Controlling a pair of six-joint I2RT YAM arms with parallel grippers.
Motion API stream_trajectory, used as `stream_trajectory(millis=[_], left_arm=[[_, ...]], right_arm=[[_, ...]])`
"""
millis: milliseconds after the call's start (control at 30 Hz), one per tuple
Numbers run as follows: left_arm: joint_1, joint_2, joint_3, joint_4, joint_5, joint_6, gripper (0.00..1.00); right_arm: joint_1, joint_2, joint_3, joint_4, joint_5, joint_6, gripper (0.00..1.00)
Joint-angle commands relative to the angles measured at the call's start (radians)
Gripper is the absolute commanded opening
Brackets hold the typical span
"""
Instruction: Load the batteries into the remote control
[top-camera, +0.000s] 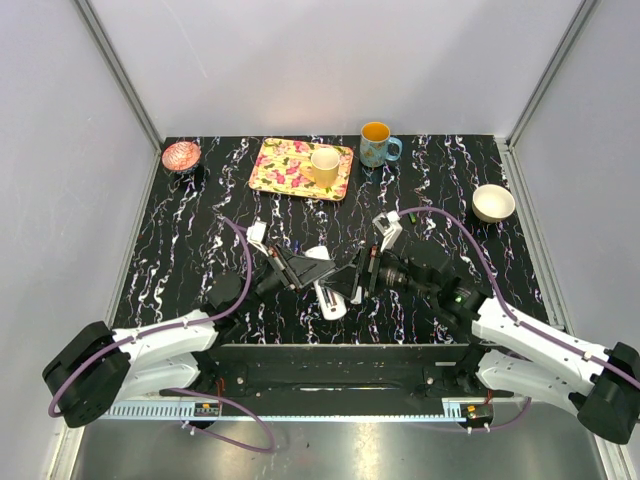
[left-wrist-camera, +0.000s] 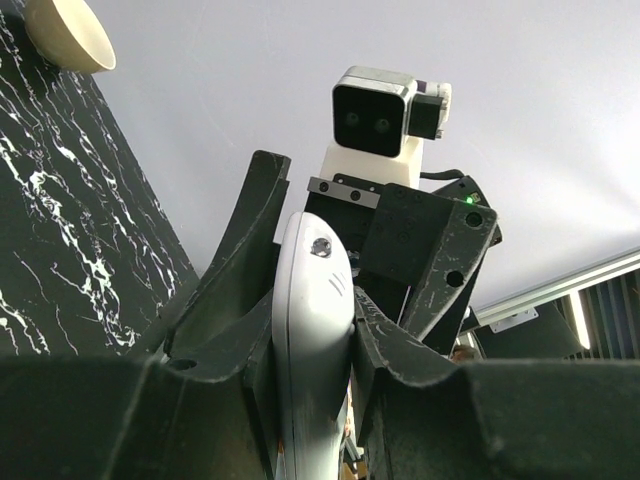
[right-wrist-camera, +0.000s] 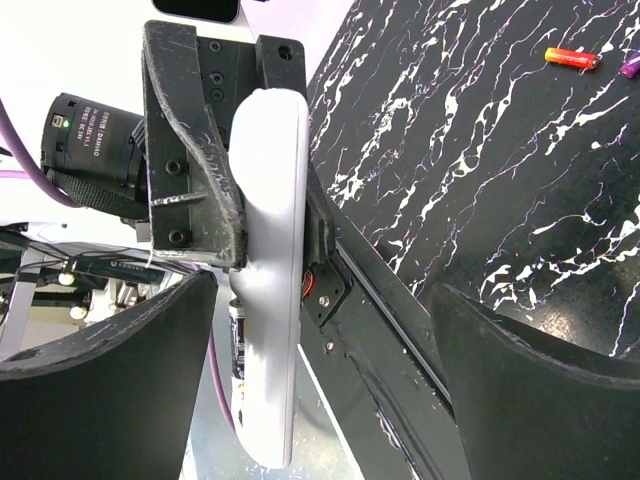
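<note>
White remote control (left-wrist-camera: 310, 350) sits clamped in the left tool (left-wrist-camera: 312, 250) (jaws tight), right tool (right-wrist-camera: 320, 350) gaping wide, gripping nothing.

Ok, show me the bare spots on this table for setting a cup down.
Left strip between pink bowl and left arm; far-right gap between mug and cream bowl. Crowded mid-table around the remote control.

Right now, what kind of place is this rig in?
Probably a lab robot test cell, not a home: plain white walls on aluminium frame posts enclose a black marbled table, with staged props like a floral tray and a blue mug.
</note>
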Motion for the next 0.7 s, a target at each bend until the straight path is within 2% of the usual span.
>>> stream_trajectory(millis=[0,200,333,433,533,567,667], left_arm=[[0.005,-0.011,0.016,0.017,-0.02,0.01,0.0],[0.018,-0.009,0.01,0.02,-0.017,0.004,0.0],[0.051,-0.018,-0.029,0.021,-0.016,-0.015,0.0],[0.102,-0.026,-0.079,0.047,0.0,-0.041,0.0],[0.149,-0.057,-0.118,0.04,0.023,-0.058,0.0],[0.165,-0.081,-0.13,0.028,0.029,-0.056,0.0],[0.186,-0.124,-0.144,-0.038,0.036,-0.044,0.0]], right_arm=[[-0.007,-0.013,0.057,-0.003,0.002,-0.029,0.98],[-0.008,-0.063,0.042,-0.014,0.011,-0.062,0.98],[-0.028,-0.152,0.064,-0.112,0.09,-0.119,0.98],[-0.036,-0.169,0.103,-0.251,0.186,-0.164,0.98],[-0.039,-0.132,0.155,-0.408,0.393,-0.187,0.94],[-0.042,-0.103,0.176,-0.457,0.512,-0.212,0.94],[-0.063,0.068,0.293,-0.649,0.73,-0.24,0.94]])
